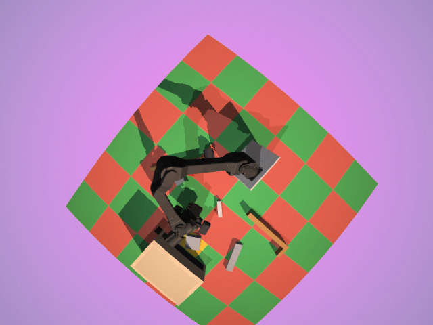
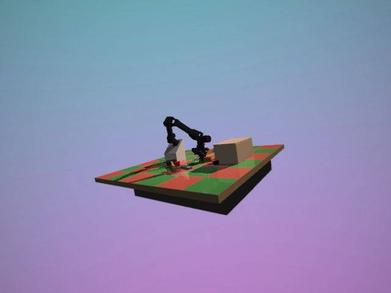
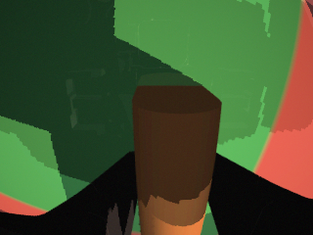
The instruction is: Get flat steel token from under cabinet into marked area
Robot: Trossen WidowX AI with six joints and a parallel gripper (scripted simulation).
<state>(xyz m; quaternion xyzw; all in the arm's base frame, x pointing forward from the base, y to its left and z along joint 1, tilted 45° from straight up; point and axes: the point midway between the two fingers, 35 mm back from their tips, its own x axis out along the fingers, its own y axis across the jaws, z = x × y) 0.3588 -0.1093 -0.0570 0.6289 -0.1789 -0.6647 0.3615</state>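
The cabinet (image 1: 168, 273) (image 2: 243, 151) is a tan box with a dark front face. My gripper (image 2: 201, 158) (image 3: 170, 160) is low in front of the cabinet, shut on a round brown-orange handle (image 3: 173, 147). The handle's lower end is out of the wrist view. The yellow marked area (image 1: 203, 246) lies beside the cabinet front, partly covered. A light grey piece (image 1: 192, 242) shows on or above the yellow; I cannot tell whether it is the token or part of the held tool. No token can be made out under the cabinet.
A small white block (image 1: 219, 208), a grey bar (image 1: 233, 256) and an angled orange piece (image 1: 267, 229) are on the table. A black cylinder (image 1: 208, 152) and a red piece (image 2: 177, 163) lie near the arm's grey base (image 1: 267, 159). A black block (image 1: 158, 229) (image 2: 215, 162) sits by the cabinet.
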